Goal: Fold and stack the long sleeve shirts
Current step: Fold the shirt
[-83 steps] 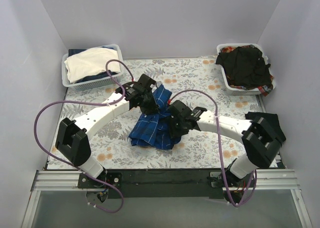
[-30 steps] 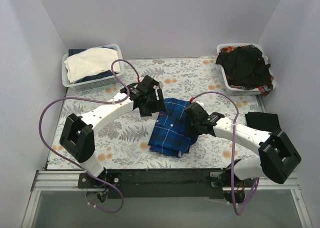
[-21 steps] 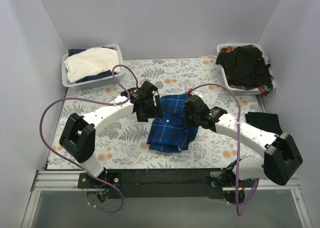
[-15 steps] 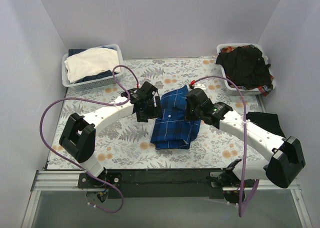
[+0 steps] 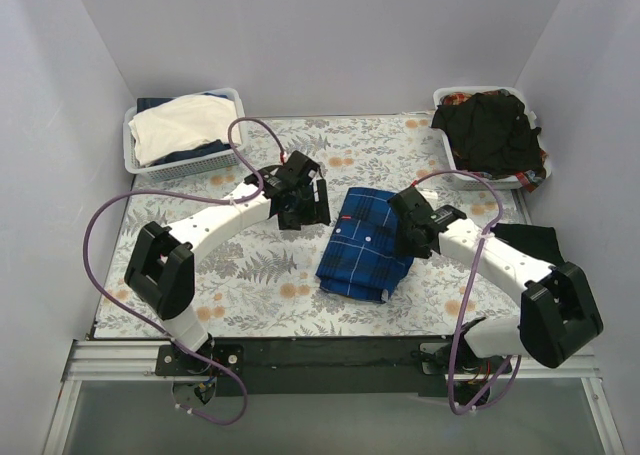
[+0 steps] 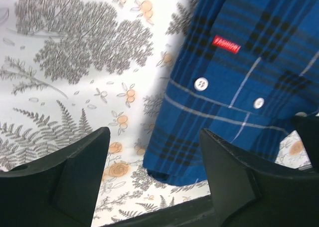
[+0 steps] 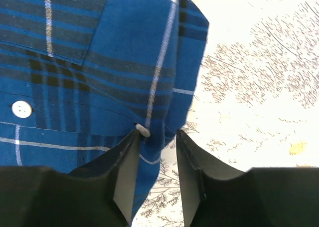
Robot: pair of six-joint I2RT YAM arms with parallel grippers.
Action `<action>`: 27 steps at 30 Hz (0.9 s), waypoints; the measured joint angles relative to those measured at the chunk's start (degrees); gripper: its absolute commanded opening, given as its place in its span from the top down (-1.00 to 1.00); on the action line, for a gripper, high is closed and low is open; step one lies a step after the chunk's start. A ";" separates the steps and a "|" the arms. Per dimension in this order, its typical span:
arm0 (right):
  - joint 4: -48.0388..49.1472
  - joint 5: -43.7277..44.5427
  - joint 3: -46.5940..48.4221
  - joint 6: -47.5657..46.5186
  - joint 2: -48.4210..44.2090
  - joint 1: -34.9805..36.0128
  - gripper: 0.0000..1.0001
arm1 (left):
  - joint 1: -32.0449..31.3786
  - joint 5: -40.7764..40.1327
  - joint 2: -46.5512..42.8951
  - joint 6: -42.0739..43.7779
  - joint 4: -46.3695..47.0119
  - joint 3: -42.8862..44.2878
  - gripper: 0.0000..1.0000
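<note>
Royal-blue plaid cloth shirt (image 5: 365,243) folded; left gripper (image 6: 152,139) wide, beside it; right gripper (image 7: 157,137) narrowly parted over its edge: lift clear, don't snag.

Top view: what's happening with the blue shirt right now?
The blue plaid shirt lies folded in the middle of the table. The left tool hangs open beside the shirt's left edge, holding nothing. The right tool sits over its right edge, jaws apart, with no cloth visibly pinched. A black shirt is heaped in the right basket, not yet folded.
</note>
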 measured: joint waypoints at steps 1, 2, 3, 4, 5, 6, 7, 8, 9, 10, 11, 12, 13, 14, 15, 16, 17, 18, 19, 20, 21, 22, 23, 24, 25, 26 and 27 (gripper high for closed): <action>-0.61 0.35 0.00 0.37 0.20 -0.20 0.04 | 0.00 -0.13 0.57 0.39 -0.07 1.27 -0.46; -1.14 0.61 0.07 0.68 0.04 -0.33 0.02 | 0.04 -0.24 1.25 0.83 -0.04 2.69 -0.46; -1.57 0.98 0.15 0.83 -0.48 -0.31 0.01 | 0.22 -0.31 1.97 1.29 0.00 4.13 -0.46; -1.92 1.18 0.31 0.81 -1.07 -0.31 0.01 | 0.31 -0.35 2.49 1.53 0.02 5.18 -0.46; -2.60 1.46 0.87 0.72 -1.88 -0.22 0.01 | 0.50 -0.37 3.26 1.81 -0.20 6.69 -0.46; -3.21 1.70 1.97 0.61 -2.54 0.02 0.01 | 0.81 -0.31 4.11 1.95 -0.24 8.17 -0.47; -3.26 1.88 3.15 0.28 -3.02 0.24 0.02 | 1.29 -0.24 5.01 2.05 -0.15 9.42 -0.47; -3.23 2.10 4.68 -0.09 -3.28 0.76 0.01 | 1.79 -0.15 5.57 1.99 -0.04 10.10 -0.47; -2.95 2.08 6.54 -0.68 -3.28 1.68 0.02 | 2.54 0.04 5.99 1.84 0.02 10.47 -0.47; -2.54 1.84 7.56 -1.03 -3.19 2.54 0.02 | 3.41 0.35 6.23 1.64 -0.04 10.51 -0.47; -1.95 1.66 8.59 -1.33 -2.93 3.82 0.03 | 4.46 0.72 6.43 1.29 -0.31 10.51 -0.47; -1.44 1.05 9.46 -1.60 -2.25 5.18 0.04 | 5.62 1.07 6.62 0.87 -0.57 10.49 -0.47; -0.92 0.24 10.16 -1.79 -1.29 6.64 0.05 | 6.84 1.57 6.82 0.44 -0.79 10.49 -0.47; -0.02 -0.72 10.47 -1.90 -0.09 8.20 0.06 | 7.87 2.03 6.91 0.13 -0.85 10.40 -0.47; 0.70 -1.73 10.51 -1.92 1.33 9.70 0.07 | 9.35 2.69 6.91 -0.13 -0.79 10.08 -0.47; 1.03 -2.73 10.49 -1.92 2.82 11.10 0.08 | 10.45 3.15 6.88 -0.33 -0.90 9.86 -0.47; 1.27 -3.52 10.45 -1.92 4.07 12.37 0.09 | 11.54 3.63 6.88 -0.46 -0.83 9.68 -0.47; 1.60 -4.72 10.23 -1.86 5.77 13.90 0.10 | 12.55 3.96 6.88 -0.50 -0.68 9.42 -0.47; 1.86 -5.66 9.75 -1.73 6.93 14.99 0.10 | 13.29 4.39 6.88 -0.42 -0.68 9.29 -0.46; 2.19 -6.56 8.92 -1.66 7.63 15.98 0.11 | 13.75 4.83 6.91 -0.22 -0.61 9.25 -0.45; 2.32 -7.26 8.04 -1.49 7.91 16.55 0.12 | 13.94 5.46 6.91 0.09 -0.42 9.22 -0.45; 2.80 -8.15 6.40 -1.25 7.96 16.96 0.13 | 13.92 6.25 6.91 0.55 -0.11 9.22 -0.44; 3.13 -8.66 4.44 -1.05 7.76 17.07 0.13 | 13.79 7.02 6.91 1.11 0.39 9.22 -0.43; 3.23 -9.03 2.34 -0.81 7.54 17.05 0.14 | 13.68 7.80 6.95 1.62 0.83 9.22 -0.43; 3.74 -9.40 -0.61 -0.35 7.15 17.00 0.14 | 13.60 9.01 7.15 2.38 1.38 9.31 -0.43; 3.87 -9.60 -2.62 0.04 6.82 16.98 0.14 | 13.51 9.73 7.37 2.89 1.81 9.35 -0.43; 4.17 -9.79 -5.79 0.59 5.88 16.92 0.14 | 13.40 10.82 7.76 3.50 2.38 9.57 -0.43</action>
